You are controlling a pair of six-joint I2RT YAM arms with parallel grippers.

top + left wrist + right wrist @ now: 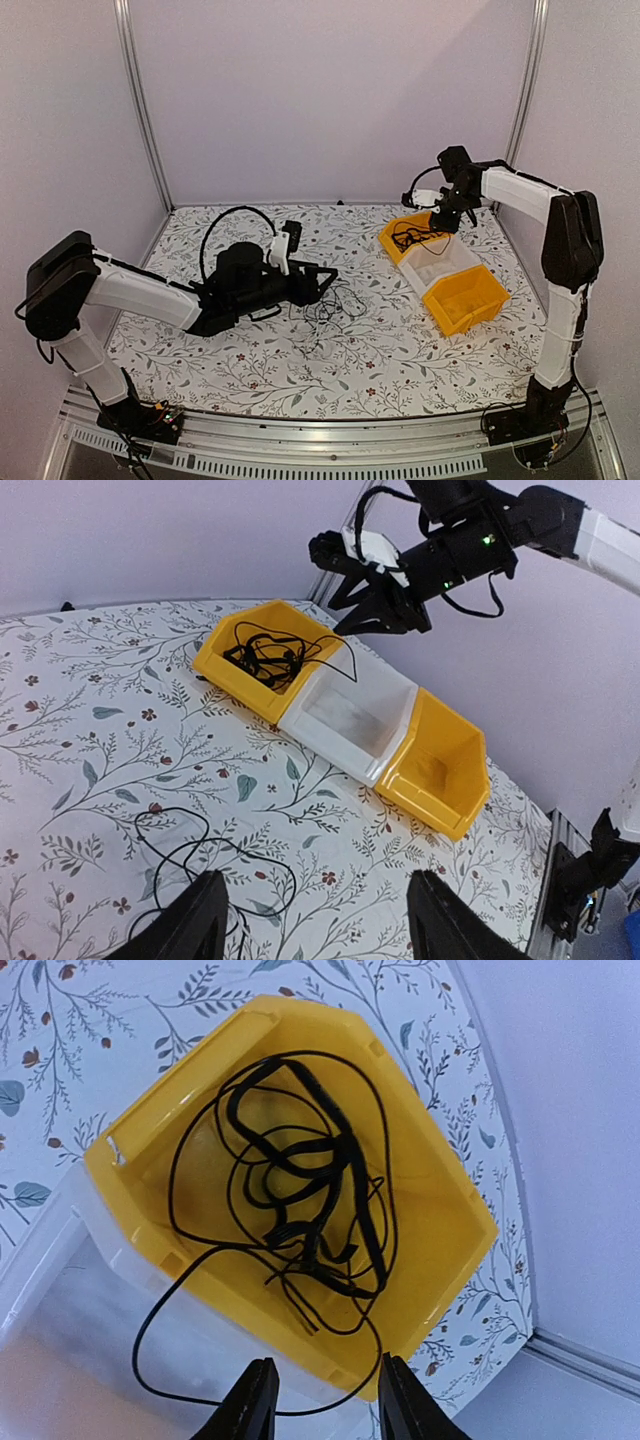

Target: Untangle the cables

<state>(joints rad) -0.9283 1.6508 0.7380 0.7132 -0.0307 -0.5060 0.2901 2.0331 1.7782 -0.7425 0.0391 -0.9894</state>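
A bundle of black cables lies in the far yellow bin; one thin loop hangs over the rim into the white bin. My right gripper is open just above that bin, holding nothing, and the loop passes below the gap between its fingers. The gripper also shows in the top view. More thin black cable lies looped on the floral table by my left gripper, which is open, empty and well above the table. Those loops show in the top view. A thin white cable shows by them.
Three bins stand in a diagonal row at the right: the yellow one with cables, the white one and an empty yellow one. The left arm reaches across the table's left side. Walls enclose the back and sides.
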